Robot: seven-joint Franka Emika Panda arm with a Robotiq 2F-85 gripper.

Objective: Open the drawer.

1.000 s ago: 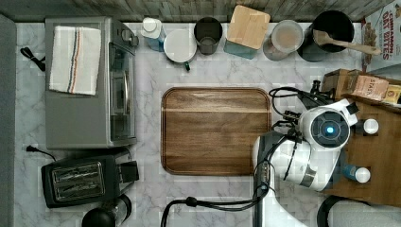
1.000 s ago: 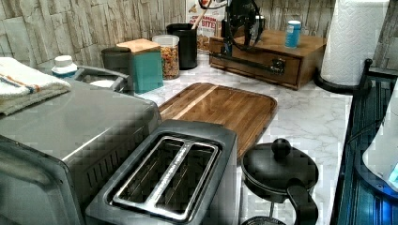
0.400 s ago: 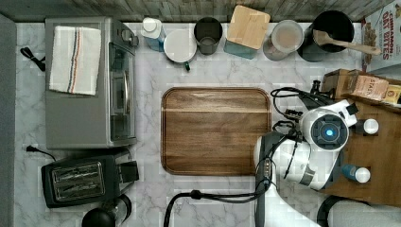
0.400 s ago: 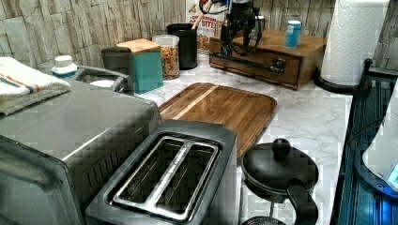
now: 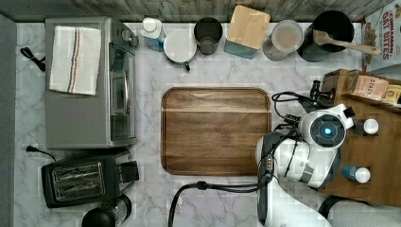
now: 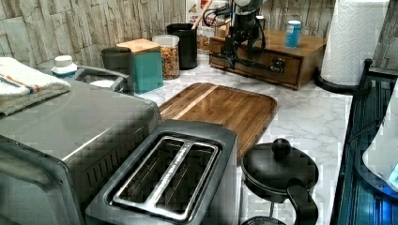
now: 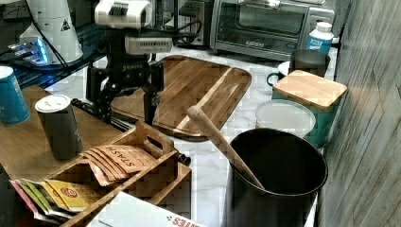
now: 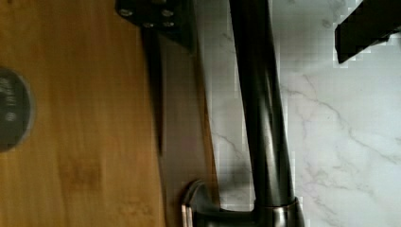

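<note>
The drawer (image 6: 292, 75) is the front of the brown wooden cabinet (image 5: 378, 156) at the top view's right. Its long black bar handle (image 6: 261, 64) runs along the front, seen close in the wrist view (image 8: 261, 123). My gripper (image 6: 237, 47) hangs over the handle near its left end in the left view. It is open, with one finger (image 8: 158, 19) above the cabinet's top edge and the other (image 8: 364, 26) out over the marble. The bar lies between them, touched by neither. In the right view the gripper (image 7: 126, 106) straddles the handle (image 7: 124, 124).
A flat wooden tray (image 5: 216, 130) lies on the marble counter beside the cabinet. Two cans (image 7: 59, 125) and a tea box (image 7: 127, 161) stand on the cabinet top. A paper towel roll (image 6: 356, 42) stands beside it. The toaster oven (image 5: 90, 82) and toaster (image 5: 78, 179) are at the top view's left.
In the left view my gripper has come down from above the cabinet to the level of the handle. The drawer has not moved.
</note>
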